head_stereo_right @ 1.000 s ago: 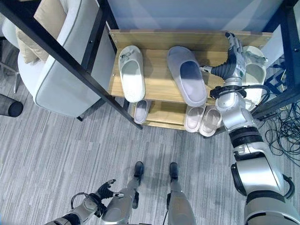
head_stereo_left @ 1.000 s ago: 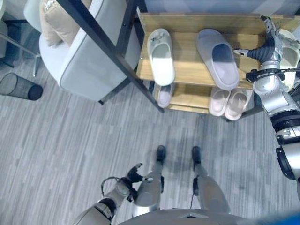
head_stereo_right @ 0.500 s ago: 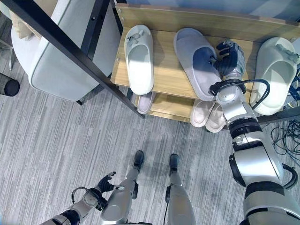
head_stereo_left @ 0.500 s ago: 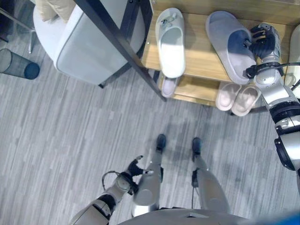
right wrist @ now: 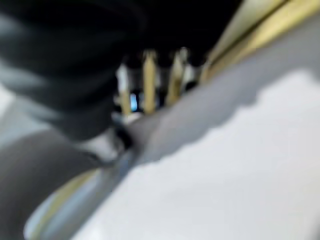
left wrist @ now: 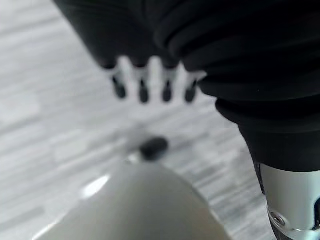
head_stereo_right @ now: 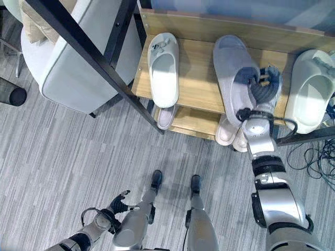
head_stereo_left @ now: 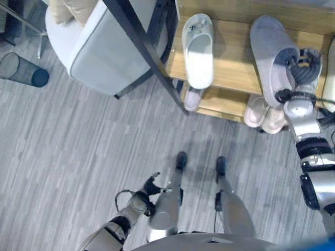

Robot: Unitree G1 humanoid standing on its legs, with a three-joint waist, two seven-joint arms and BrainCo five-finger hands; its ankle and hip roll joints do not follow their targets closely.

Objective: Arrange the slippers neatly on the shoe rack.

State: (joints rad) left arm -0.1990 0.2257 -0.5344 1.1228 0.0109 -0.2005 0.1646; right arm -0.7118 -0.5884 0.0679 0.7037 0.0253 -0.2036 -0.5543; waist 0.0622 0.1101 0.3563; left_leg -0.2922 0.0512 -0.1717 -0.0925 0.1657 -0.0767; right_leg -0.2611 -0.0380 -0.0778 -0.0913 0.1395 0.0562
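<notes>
Left eye view, rack: your shoe rack stood at the top, two wooden shelves inside a black frame.
Left eye view, top shelf: a white slipper lay lengthwise on the left; a grey slipper lay to its right, toe pointing away from you.
Left eye view, right hand: your right hand sat at the grey slipper's heel end, against its right edge, with the fingers bent over the rim.
Left eye view, lower shelf: a pink pair stuck out under the grey slipper, and one more pale slipper showed beneath the white one.
Left eye view, surroundings: a grey armchair stood left of the rack, with a black mesh bin standing on the floor further left.
Right eye view, far right: a second white slipper rested on the top shelf, right of your right hand.
Left wrist view, left hand: your left hand hung low over the floor, fingers straight and holding nothing.
Right wrist view, grip: you saw fingers reaching onto the grey slipper, though I cannot tell how firmly they closed on it.
</notes>
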